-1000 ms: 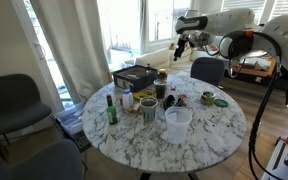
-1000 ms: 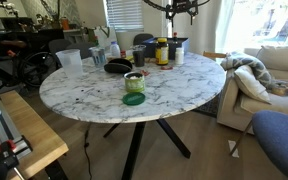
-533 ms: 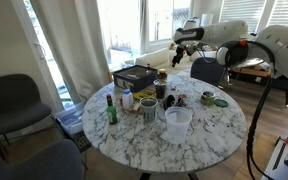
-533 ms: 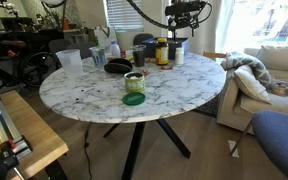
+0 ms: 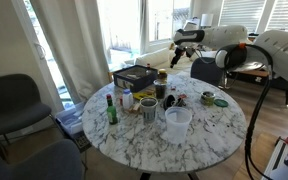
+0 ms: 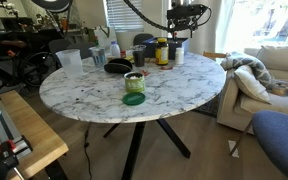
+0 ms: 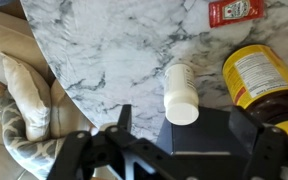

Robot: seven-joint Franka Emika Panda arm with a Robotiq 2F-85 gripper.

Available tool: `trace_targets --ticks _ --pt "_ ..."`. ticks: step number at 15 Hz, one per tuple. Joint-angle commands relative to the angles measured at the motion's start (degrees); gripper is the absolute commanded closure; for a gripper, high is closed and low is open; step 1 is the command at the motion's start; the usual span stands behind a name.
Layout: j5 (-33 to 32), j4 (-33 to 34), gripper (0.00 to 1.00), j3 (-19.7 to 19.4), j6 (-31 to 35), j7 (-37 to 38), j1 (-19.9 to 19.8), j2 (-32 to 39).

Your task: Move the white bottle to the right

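The tool (image 7: 180,116), jaws spread apart, hangs above the upright white bottle (image 7: 181,90), which sits barely toward twelve o'clock.

Polished veined marble table (image 7: 114,50); the white bottle (image 7: 180,93) looks like smooth matt plastic.

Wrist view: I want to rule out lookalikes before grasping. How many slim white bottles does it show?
1. The white bottle stands on the marble table, right beside the yellow-labelled jar. Others may sit outside this frame.
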Motion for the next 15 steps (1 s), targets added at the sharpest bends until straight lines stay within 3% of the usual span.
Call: trace_targets --ticks 1,8,13,14,15 --pt "-0.56 -0.01 0.00 0.58 -0.03 0.11 -0.16 -0.04" --pt "-1.05 1.04 0.00 0.69 11.31 -2.03 0.08 4.31" --pt "3.20 0.61 0.00 8.06 17.36 -13.95 -1.59 5.89" --pt "1.12 0.48 0.00 4.91 15.84 -8.56 -0.56 5.07" --pt "1.33 0.33 0.00 5.34 15.98 -9.20 -0.61 5.06"
